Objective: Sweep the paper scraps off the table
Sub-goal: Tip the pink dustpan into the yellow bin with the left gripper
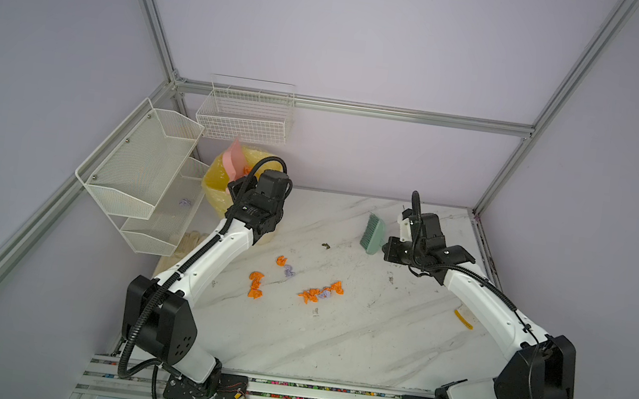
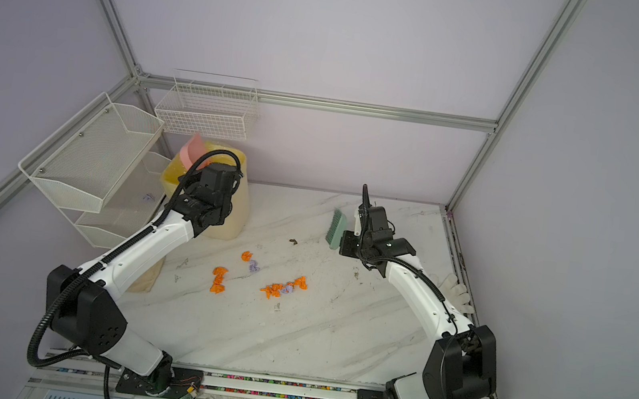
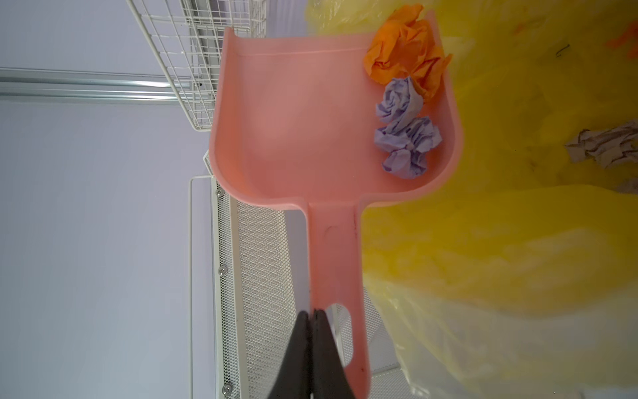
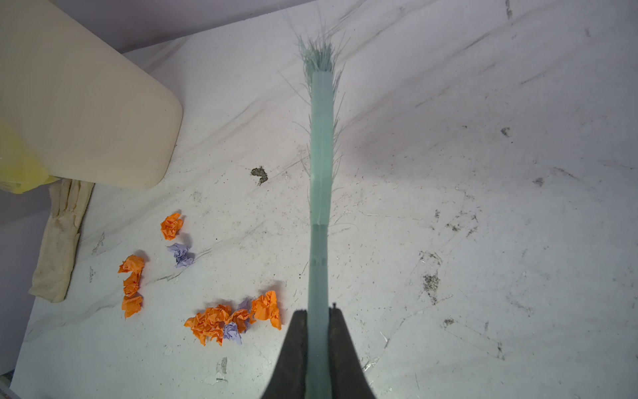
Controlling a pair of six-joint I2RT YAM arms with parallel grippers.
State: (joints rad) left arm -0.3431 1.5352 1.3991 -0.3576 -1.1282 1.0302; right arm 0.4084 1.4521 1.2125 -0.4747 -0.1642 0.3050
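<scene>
Orange and lilac paper scraps lie in loose clumps mid-table [image 1: 320, 293] [image 2: 218, 279] [image 4: 221, 323]. My left gripper [image 3: 312, 312] is shut on the handle edge of a pink dustpan [image 3: 303, 121] [image 1: 233, 160], which is held tipped over the yellow-bagged bin [image 1: 222, 192]. An orange scrap [image 3: 404, 55] and lilac scraps [image 3: 404, 138] rest against the pan's side wall. My right gripper [image 4: 317, 312] is shut on the handle of a green brush [image 4: 321, 155] [image 1: 372, 232]. The brush hangs above the marble table [image 1: 354, 339], to the right of the scraps and beyond them.
White wire racks [image 1: 137, 168] and a wire basket [image 1: 245, 115] hang by the back-left corner beside the bin. A beige glove [image 4: 62, 248] lies at the table's left edge. A white glove [image 2: 454, 289] and a yellow strip [image 1: 463, 318] lie near the right edge. Brown crumpled paper [image 3: 604, 145] sits in the bag.
</scene>
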